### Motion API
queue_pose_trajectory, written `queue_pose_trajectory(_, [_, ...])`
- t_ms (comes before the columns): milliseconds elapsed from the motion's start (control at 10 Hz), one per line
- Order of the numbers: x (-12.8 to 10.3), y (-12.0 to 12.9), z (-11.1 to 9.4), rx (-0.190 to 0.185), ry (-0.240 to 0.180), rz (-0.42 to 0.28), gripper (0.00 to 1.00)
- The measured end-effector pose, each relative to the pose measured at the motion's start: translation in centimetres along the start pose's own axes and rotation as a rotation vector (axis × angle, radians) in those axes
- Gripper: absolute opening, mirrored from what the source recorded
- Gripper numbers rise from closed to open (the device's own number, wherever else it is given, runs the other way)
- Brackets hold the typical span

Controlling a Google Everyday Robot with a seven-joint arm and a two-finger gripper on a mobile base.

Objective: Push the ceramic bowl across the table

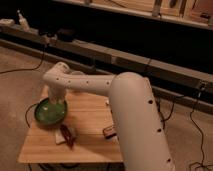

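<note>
The green ceramic bowl [49, 112] sits at the left side of the light wooden table [90, 111], its left rim reaching over the table's edge. My white arm reaches in from the right and bends down over the bowl. The gripper [56, 102] points down at the bowl's far right side, just inside the rim, and is half open. Its tips are hidden against the bowl.
A dark red packet on a pale wrapper [66, 134] lies in front of the bowl. A small brown object [109, 131] lies by the arm at the table's right. Cables [192, 132] run across the floor, and a dark shelf wall [125, 35] stands behind.
</note>
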Motion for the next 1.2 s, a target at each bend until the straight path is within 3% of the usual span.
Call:
queue_pose_trajectory(500, [-1.3,-1.0,3.7,0.016,-0.014,-0.028,0.36])
queue_pose_trajectory(700, [-2.2,0.4,4.5,-0.016,-0.045,0.010,0.36])
queue_pose_trajectory(1000, [-4.8,3.0,5.2,-0.074,-0.124,0.114,0.36])
queue_pose_trajectory(1200, [-5.9,4.9,5.0,-0.106,-0.151,0.186,0.36])
